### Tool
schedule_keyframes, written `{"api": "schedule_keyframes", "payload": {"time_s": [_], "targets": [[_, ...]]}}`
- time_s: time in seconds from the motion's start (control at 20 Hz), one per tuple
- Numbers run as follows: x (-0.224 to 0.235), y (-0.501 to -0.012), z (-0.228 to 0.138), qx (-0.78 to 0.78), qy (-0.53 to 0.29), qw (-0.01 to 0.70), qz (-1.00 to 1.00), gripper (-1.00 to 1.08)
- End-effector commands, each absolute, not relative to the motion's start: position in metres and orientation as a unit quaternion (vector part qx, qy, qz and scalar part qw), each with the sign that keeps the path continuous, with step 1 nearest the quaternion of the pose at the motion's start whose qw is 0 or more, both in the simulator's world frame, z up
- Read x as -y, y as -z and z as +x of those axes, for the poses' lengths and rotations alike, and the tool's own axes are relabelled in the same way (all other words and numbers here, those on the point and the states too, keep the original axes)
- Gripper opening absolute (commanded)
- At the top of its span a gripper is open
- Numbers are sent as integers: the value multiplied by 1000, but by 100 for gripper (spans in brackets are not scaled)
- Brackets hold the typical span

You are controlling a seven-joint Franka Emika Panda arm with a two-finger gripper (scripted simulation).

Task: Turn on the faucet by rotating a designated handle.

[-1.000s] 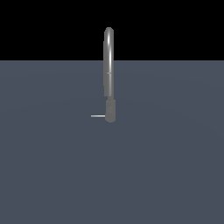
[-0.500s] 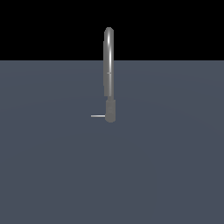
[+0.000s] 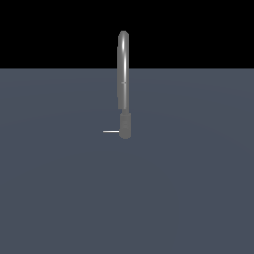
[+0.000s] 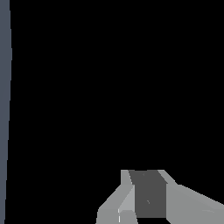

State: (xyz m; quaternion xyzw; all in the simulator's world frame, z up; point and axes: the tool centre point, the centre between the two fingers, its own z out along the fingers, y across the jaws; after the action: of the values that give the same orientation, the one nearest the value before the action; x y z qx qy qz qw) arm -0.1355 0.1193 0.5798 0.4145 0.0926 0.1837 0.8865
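Note:
The faucet (image 3: 123, 74) is a tall slim grey tube with an arched top, standing upright on a darker cylindrical base (image 3: 125, 126) in the middle of the exterior view. The handle (image 3: 111, 132), a thin pale rod, sticks out level from the base toward the exterior view's left. Neither arm nor gripper appears in the exterior view. In the wrist view my gripper (image 4: 146, 175) shows only as pale grey fingers (image 4: 183, 203) with a darker face between them, against black. Nothing is held, and the faucet is out of the wrist view.
A flat blue-grey floor (image 3: 188, 188) spreads around the faucet, ending at a black background behind it. A narrow strip of the same floor (image 4: 4, 109) shows at one edge of the wrist view.

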Motion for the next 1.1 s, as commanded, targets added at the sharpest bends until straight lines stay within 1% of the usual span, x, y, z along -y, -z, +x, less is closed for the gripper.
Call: {"api": "schedule_keyframes", "payload": {"time_s": [0.0, 0.25, 0.5, 0.75, 1.05], "targets": [[-132, -563, -121, -124, -180, 901, 373, -100], [-153, -521, -92, -192, -169, 920, 296, -100], [-166, -466, -64, -268, -152, 924, 225, -100], [-169, -401, -40, -350, -131, 913, 162, -100], [-159, -314, -21, -452, -102, 881, 98, -100]]}}
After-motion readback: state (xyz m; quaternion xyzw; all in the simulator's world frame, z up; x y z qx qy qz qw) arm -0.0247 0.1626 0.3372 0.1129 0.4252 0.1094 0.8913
